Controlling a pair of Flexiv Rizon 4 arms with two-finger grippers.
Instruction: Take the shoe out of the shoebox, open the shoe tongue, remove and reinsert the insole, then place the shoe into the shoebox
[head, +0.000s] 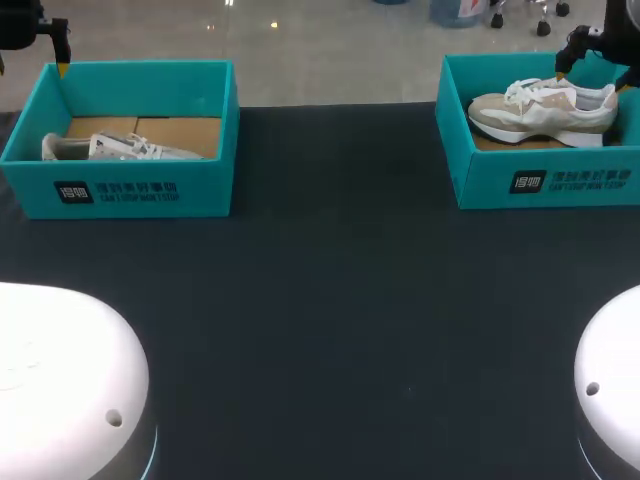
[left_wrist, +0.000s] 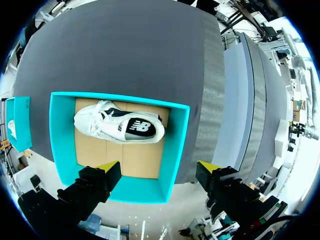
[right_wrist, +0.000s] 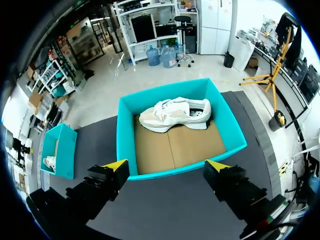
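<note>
Two white rounded housings (head: 60, 370) sit cut off in the lower corners over the dark matte counter (head: 330, 300). Upper left, a teal cardboard shoebox (head: 120, 190) half hides a white laced sneaker (head: 130, 148) on its side; upper right, a second teal shoebox (head: 540, 180) holds a beige-and-white sneaker (head: 545, 108). The left hand (left_wrist: 159, 167) and right hand (right_wrist: 166, 166) hang above them, fingers apart, empty.
</note>
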